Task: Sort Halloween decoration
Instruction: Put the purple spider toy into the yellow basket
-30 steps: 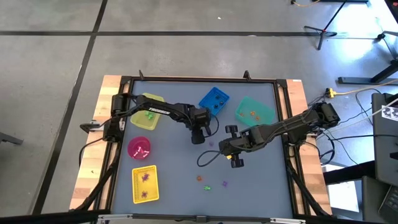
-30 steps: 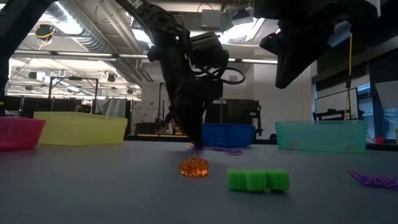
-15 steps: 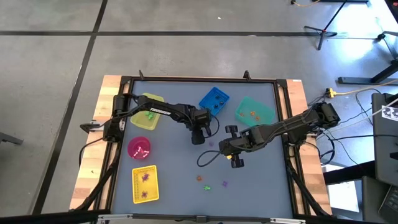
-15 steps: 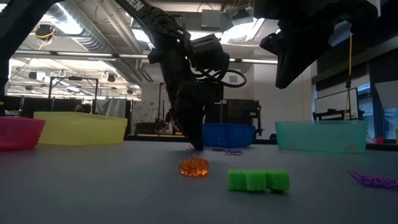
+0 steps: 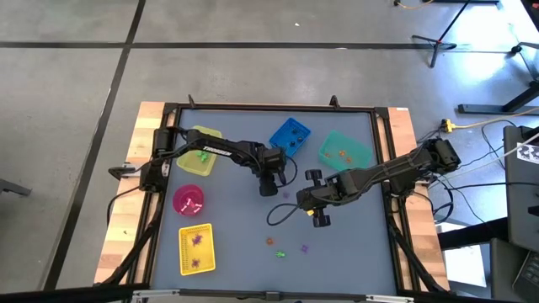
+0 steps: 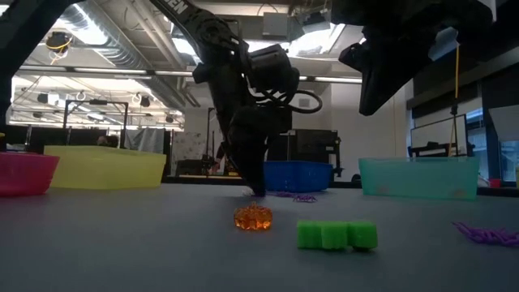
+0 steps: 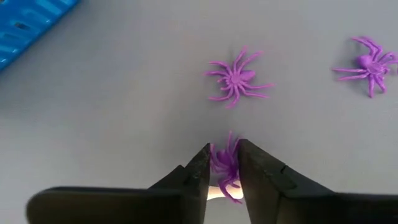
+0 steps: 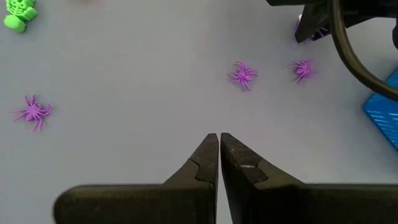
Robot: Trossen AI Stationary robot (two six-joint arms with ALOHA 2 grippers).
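Grey tabletop (image 5: 244, 252) with coloured bins, left gripper (image 7: 224, 163) down at mid-table, jaws closing on a purple spider (image 7: 225, 163), right gripper (image 8: 219, 144) pinched closed on nothing, hovering nearby.

Legible text: a short run of white lettering is carried on the left arm's forearm link (image 5: 216, 151), seen in the high view at about 10 o'clock from the table's centre; the characters seem to read "TROSSEN". A few white letters are also seen in the low view on a dark arm link (image 6: 182, 10) at 11 o'clock, ending in "EN". A black-and-white square marker (image 5: 528, 152) is borne on equipment at 3 o'clock beyond the table; no characters are made out on it. No other labels, brands, numbers or signs can be read.
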